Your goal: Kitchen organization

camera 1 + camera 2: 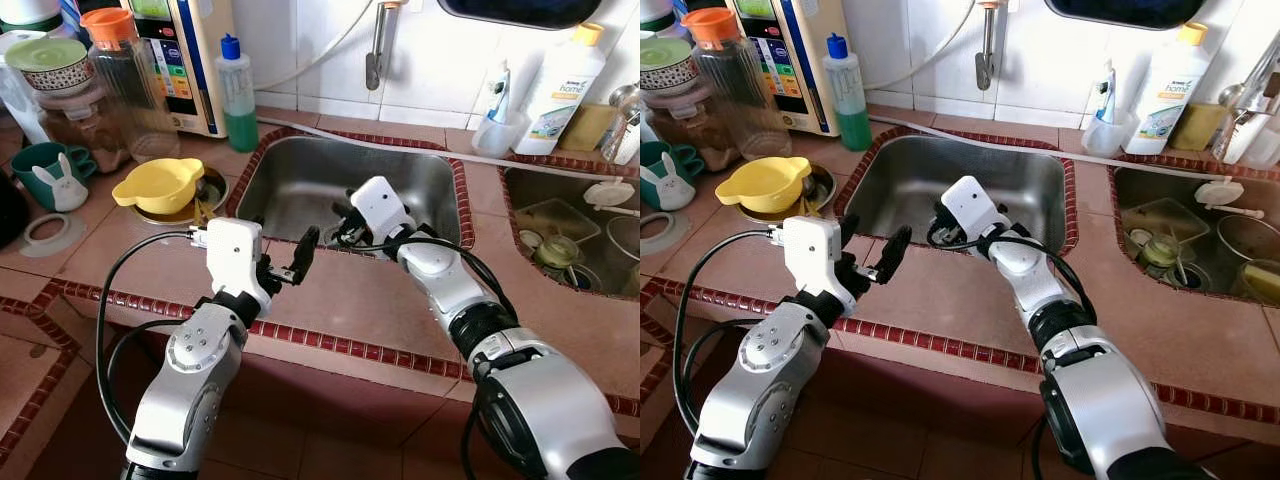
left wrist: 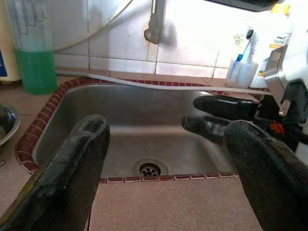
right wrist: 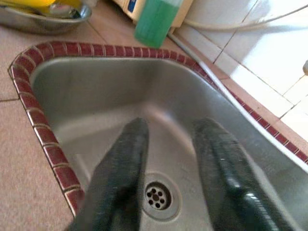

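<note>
Room: kitchen, white tiled wall behind a pinkish tiled worktop (image 1: 330,290) edged with dark red trim.
Sink: steel sink (image 1: 300,180) set in the worktop, drain (image 3: 158,196) in its floor, basin holds nothing but the right fingers above it.
Tap: spout (image 1: 375,45) hangs from the wall over the sink, with a white hose running along the back edge.
Second basin: to the robot's right, another sink (image 1: 520,190) with jars and dishes inside.
Left end effector (image 1: 285,262): over the worktop just in front of the sink's near rim, released, fingers spread wide, nothing between them.
Right end effector (image 3: 168,166): reaching over the near rim, above the sink, fingers parted, gripping nothing.
Spacing: the two end effectors are close together, not touching.
Yellow bowl (image 1: 158,184): sits in a steel bowl (image 1: 210,190) on the worktop, left of the sink.
Green soap bottle (image 1: 237,95): upright at the sink's back left corner, blue cap.
Left clutter: clear jug with orange lid (image 1: 125,80), teal mug (image 1: 40,165) with a white rabbit figure (image 1: 62,187), microwave against the wall.
Behind the sinks: toothbrush cup (image 1: 497,125) and white detergent bottle (image 1: 560,85) along the wall.
</note>
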Robot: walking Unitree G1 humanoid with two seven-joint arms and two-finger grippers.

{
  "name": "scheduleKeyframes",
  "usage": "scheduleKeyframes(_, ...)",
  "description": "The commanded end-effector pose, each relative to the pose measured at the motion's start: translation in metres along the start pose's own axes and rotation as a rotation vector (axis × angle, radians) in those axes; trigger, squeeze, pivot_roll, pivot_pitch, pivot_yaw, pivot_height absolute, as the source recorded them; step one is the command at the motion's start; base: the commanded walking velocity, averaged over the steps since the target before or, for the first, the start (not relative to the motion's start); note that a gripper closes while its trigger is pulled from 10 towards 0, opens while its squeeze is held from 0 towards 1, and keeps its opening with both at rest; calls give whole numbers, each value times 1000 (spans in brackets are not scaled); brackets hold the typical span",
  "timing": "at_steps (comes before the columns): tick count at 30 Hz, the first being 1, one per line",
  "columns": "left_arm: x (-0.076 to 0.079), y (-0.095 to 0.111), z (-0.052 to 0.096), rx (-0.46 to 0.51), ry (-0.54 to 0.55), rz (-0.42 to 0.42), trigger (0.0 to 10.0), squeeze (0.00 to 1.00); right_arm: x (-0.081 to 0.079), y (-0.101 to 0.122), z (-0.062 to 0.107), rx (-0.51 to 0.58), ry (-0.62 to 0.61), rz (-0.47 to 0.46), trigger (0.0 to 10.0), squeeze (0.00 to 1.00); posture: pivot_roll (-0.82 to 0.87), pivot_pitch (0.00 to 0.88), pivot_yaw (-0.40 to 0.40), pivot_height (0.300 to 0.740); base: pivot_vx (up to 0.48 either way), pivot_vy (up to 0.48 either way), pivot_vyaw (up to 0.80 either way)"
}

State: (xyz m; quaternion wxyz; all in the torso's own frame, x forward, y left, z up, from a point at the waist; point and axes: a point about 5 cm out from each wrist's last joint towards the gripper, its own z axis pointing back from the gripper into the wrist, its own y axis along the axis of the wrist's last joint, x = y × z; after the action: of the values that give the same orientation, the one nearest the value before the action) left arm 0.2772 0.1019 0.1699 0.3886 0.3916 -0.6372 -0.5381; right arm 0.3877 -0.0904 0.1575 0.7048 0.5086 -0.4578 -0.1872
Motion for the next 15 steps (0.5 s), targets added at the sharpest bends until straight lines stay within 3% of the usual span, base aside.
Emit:
scheduleKeyframes(1, 0, 4, 2, 20, 6, -8, 10000, 0, 5, 7, -2, 15, -4, 29, 10000, 1000, 132, 92, 12, 740, 0, 0, 0)
scheduleKeyframes(11, 1, 2, 0, 19, 7, -15, 10000, 0, 6, 10, -3, 37, -3, 12, 10000, 1000, 125, 86, 12, 740, 0, 0, 0)
scheduleKeyframes(15, -1, 3, -1, 25, 11, -25, 10000, 0, 10, 12, -2, 58, -23, -58, 10000, 1000, 120, 83, 14, 740, 0, 0, 0)
